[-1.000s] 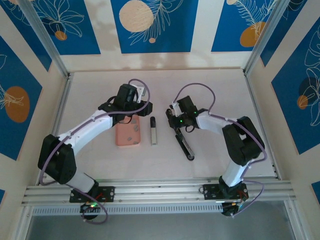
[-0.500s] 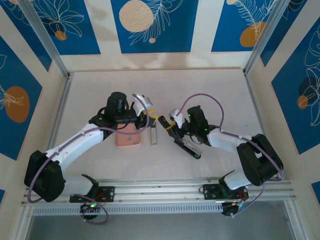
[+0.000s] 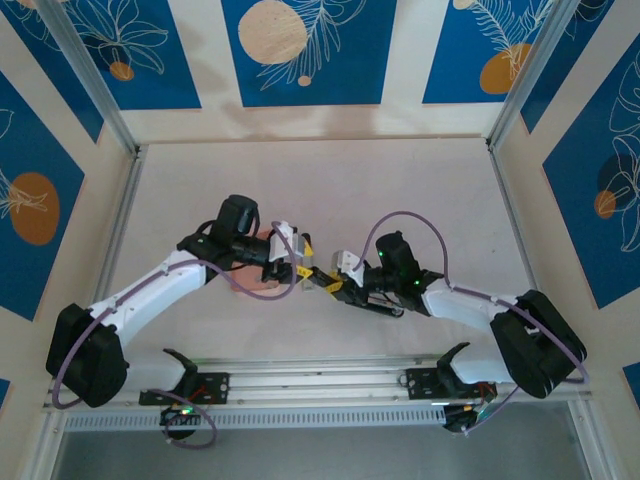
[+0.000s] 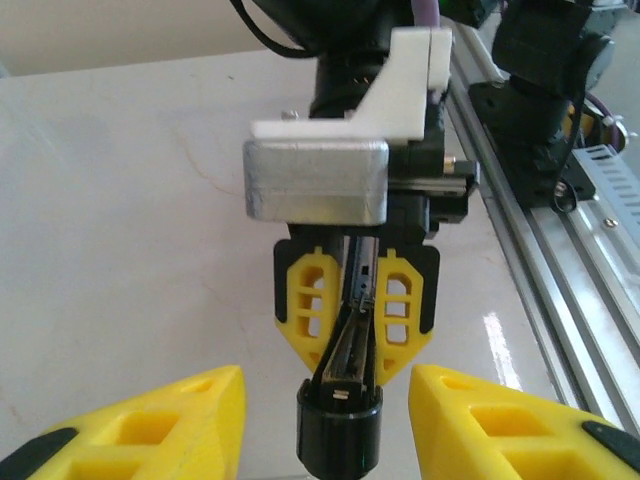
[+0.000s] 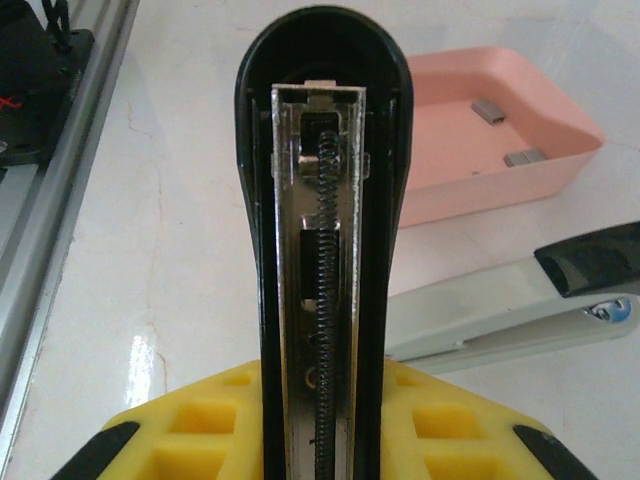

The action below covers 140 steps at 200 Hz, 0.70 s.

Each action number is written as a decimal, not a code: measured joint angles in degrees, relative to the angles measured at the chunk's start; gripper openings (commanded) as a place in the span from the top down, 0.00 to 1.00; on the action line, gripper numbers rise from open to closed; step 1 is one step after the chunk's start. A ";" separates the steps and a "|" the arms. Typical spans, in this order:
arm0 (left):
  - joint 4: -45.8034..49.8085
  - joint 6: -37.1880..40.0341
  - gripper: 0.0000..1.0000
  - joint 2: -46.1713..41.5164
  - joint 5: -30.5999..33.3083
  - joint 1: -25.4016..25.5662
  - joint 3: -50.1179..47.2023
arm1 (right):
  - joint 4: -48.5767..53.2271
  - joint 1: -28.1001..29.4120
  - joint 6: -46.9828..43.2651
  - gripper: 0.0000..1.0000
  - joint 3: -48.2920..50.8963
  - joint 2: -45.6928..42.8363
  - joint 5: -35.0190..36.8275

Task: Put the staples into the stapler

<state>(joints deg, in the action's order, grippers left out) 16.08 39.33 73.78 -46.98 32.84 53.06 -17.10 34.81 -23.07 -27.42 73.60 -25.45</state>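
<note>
Your right jaws, clamped on the stapler (image 5: 320,200), have swung it in to point end-on at your left jaws, spread and empty. Its channel looks bare, and the staples (image 5: 490,108) wait in the pink tray (image 5: 480,190) beyond the right jaws.

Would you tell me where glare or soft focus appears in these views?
Left wrist: a glare streak on the table, the left end effector blurred along the bottom. Right wrist: the stapler sharp, glare on the table at left. Top external: no glare.

Staples (image 5: 490,108) inside tray (image 5: 500,190) on table (image 5: 170,230)
</note>
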 measured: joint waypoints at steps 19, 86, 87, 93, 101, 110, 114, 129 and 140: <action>2.10 1.86 0.53 0.00 0.00 0.39 0.00 | -0.17 0.48 -0.44 0.84 0.13 -0.72 -0.31; 3.28 3.26 0.56 0.33 0.09 2.01 -1.57 | -0.87 3.32 -0.44 0.84 0.13 -2.95 -0.28; 3.28 3.28 0.56 0.33 0.11 2.03 -1.60 | -0.90 3.39 -0.44 0.84 0.13 -2.95 -0.28; 3.28 3.28 0.57 0.33 0.11 2.23 -1.75 | -1.05 3.65 -0.44 0.84 0.13 -2.95 -0.28; 3.23 3.26 0.60 0.33 0.11 2.45 -1.97 | -1.27 4.04 -0.42 0.84 0.13 -2.95 -0.26; 3.26 3.17 0.62 0.33 0.09 2.69 -2.25 | -1.49 4.46 -0.39 0.84 0.13 -2.95 -0.26; 3.26 3.21 0.62 0.33 0.07 2.80 -2.40 | -1.55 4.63 -0.37 0.84 0.13 -2.95 -0.15; 3.26 3.08 0.64 0.33 0.09 3.21 -2.80 | -1.60 5.05 -0.17 0.84 0.13 -2.95 0.11; 3.23 3.06 0.66 0.33 0.07 3.43 -3.17 | -1.73 5.40 -0.15 0.84 0.13 -2.95 0.28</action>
<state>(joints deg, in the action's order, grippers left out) 19.31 42.39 74.11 -46.92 36.27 49.89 -18.83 40.21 -23.22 -27.29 70.65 -25.17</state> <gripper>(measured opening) 0.362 0.238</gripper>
